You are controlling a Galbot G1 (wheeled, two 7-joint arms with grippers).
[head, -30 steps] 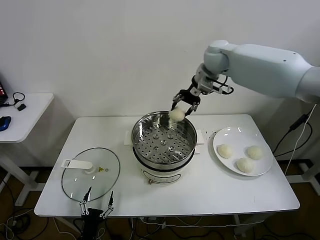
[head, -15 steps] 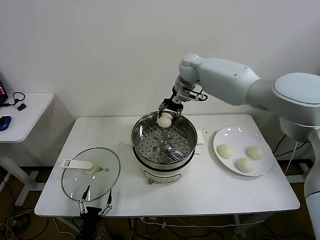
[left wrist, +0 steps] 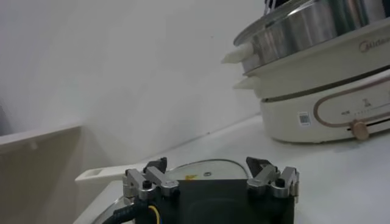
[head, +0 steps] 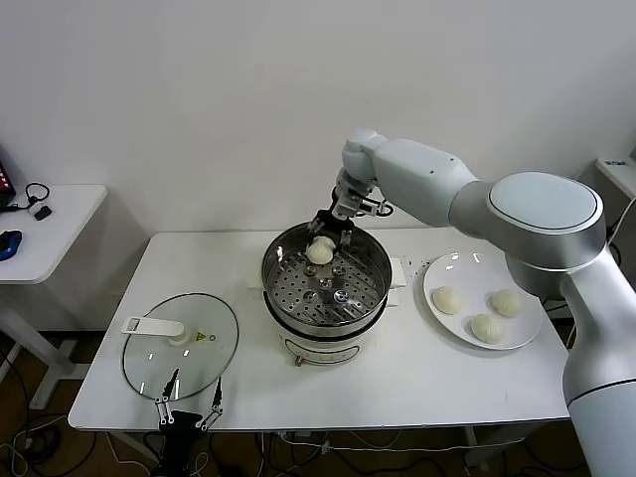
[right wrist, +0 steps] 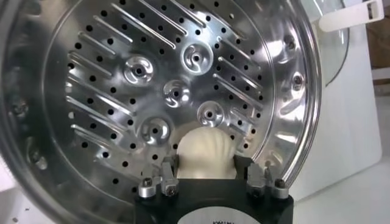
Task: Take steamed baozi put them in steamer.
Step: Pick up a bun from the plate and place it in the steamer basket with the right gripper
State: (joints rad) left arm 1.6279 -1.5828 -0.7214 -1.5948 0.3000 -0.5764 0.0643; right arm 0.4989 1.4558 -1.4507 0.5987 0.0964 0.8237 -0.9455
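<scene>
Right end effector [head: 326, 236] reaches into the far side of the steamer [head: 326, 298], fingers pinching one baozi [head: 319, 252] just above the perforated floor; the right wrist view shows the bun [right wrist: 204, 153] squeezed between both pads. Left end effector [head: 193, 404] sits parked at the near edge of the counter [head: 437, 368], fingers spread, holding nothing, by the glass lid [head: 181, 345].

Handling, by my guess: buns look soft, light, easily dented, perhaps slightly tacky. Best taken across the widest middle with a gentle squeeze.

Count: four baozi in all, one held, three on the white plate [head: 449, 270] to the right. One steamer, one lid, one plate.
</scene>
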